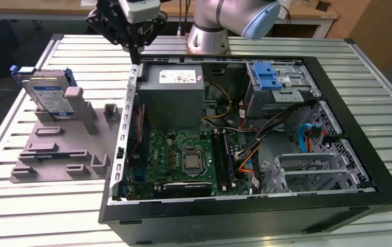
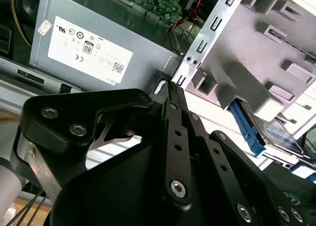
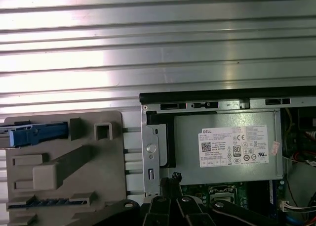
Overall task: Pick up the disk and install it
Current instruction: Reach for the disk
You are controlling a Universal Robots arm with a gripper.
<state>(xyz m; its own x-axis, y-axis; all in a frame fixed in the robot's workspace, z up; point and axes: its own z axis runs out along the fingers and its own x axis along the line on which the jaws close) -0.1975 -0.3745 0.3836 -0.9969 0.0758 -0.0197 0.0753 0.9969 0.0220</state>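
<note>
The disk [image 1: 47, 95], a silver hard drive with a blue-and-white label in a blue bracket, stands on edge in a grey holder [image 1: 57, 149] at the exterior view's left, outside the computer case. In the second wrist view its blue bracket shows under the holder's posts, disk [image 2: 269, 131]; in the first wrist view its blue edge shows, disk [image 3: 35, 135]. My gripper [image 1: 136, 56] hangs above the case's back corner beside the power supply, apart from the disk. Its black fingers are shut together with nothing between them, as both wrist views show, gripper [image 2: 171, 85], gripper [image 3: 174, 178].
The open black computer case [image 1: 360, 128] lies on a slatted metal table [image 1: 374, 56]. Inside are a grey power supply [image 1: 171, 90], a green motherboard [image 1: 182, 159], cables, and a silver drive cage with a blue latch [image 1: 275, 80]. The arm's base [image 1: 209, 31] stands behind the case.
</note>
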